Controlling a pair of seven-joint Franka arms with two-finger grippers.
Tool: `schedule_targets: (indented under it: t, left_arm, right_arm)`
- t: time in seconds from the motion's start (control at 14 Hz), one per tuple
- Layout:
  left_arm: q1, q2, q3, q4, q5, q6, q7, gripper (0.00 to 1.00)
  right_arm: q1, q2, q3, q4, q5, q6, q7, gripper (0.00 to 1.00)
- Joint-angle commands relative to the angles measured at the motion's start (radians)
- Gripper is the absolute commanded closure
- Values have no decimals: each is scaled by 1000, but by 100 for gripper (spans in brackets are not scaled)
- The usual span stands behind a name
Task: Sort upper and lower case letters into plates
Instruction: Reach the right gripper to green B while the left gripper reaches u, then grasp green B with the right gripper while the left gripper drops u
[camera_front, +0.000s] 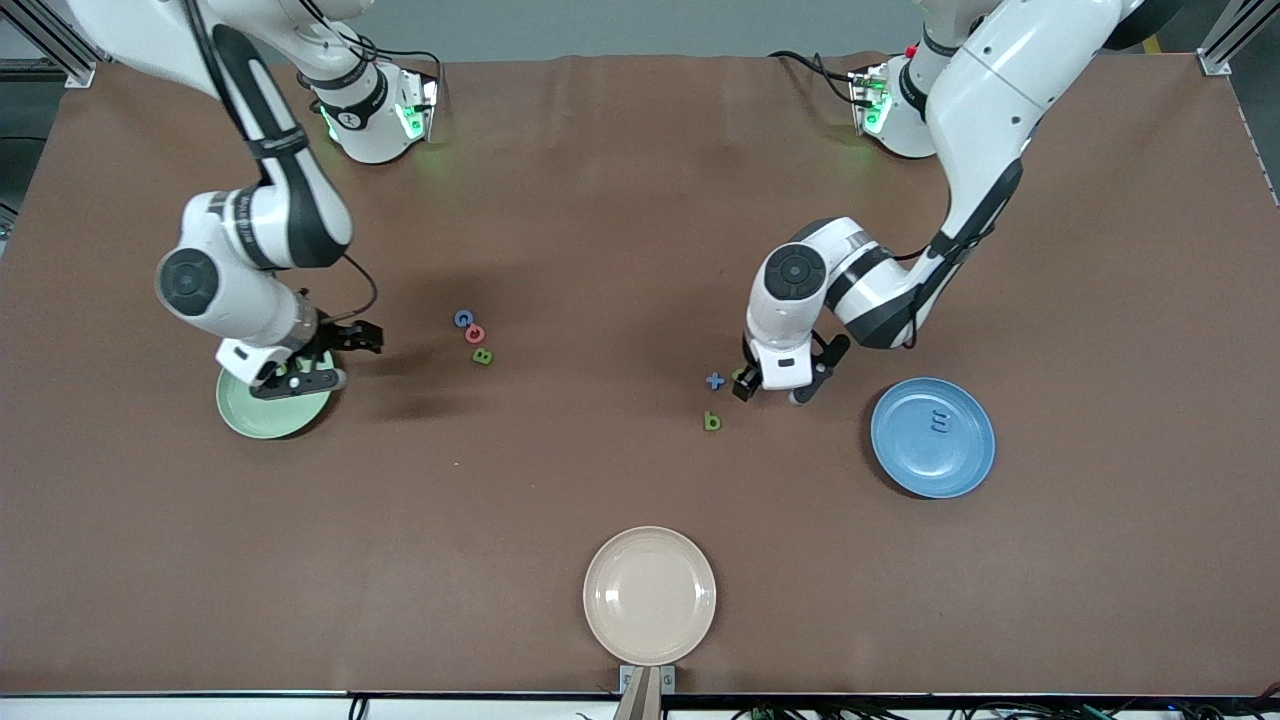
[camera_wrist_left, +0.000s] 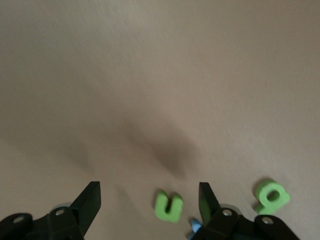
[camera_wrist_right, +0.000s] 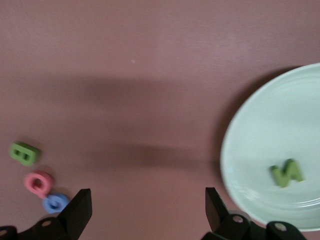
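A brown table (camera_front: 620, 200) is carrying three plates: a pale green plate (camera_front: 262, 420), a blue plate (camera_front: 932, 437) and a cream plate (camera_front: 649, 595). Lying directly on it are a blue G (camera_front: 463, 319), red letter (camera_front: 475, 334), green B (camera_front: 482, 356), blue x (camera_front: 714, 381), green b (camera_front: 712, 422) and green u (camera_wrist_left: 168, 206).

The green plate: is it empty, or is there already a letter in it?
Not empty. The green plate holds one green N, lying flat in it in the right wrist view; no other letter shows in it.

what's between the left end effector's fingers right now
A small green foam letter u lies flat on the brown table between the left end effector's open fingers, shown in the left wrist view.
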Motion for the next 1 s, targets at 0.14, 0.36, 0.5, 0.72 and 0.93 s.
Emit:
schedule_targets:
  t: [0.14, 0.36, 0.5, 0.72, 0.93]
  left_arm:
    - [-21, 62, 9, 48, 58, 22, -48, 23]
    - [-20, 68, 9, 44, 58, 29, -52, 38]
    - [-21, 70, 8, 45, 58, 29, -52, 56]
    - [-20, 68, 9, 45, 58, 29, -52, 90]
    - [0, 35, 8, 48, 59, 18, -41, 99]
  right_arm:
    - [152, 83, -7, 20, 27, 135, 353, 0]
    - [226, 154, -9, 39, 25, 217, 492, 0]
    - [238, 175, -9, 57, 25, 217, 549, 0]
    - [278, 206, -11, 69, 25, 219, 620, 0]
    - [299, 229, -11, 71, 24, 222, 635, 3]
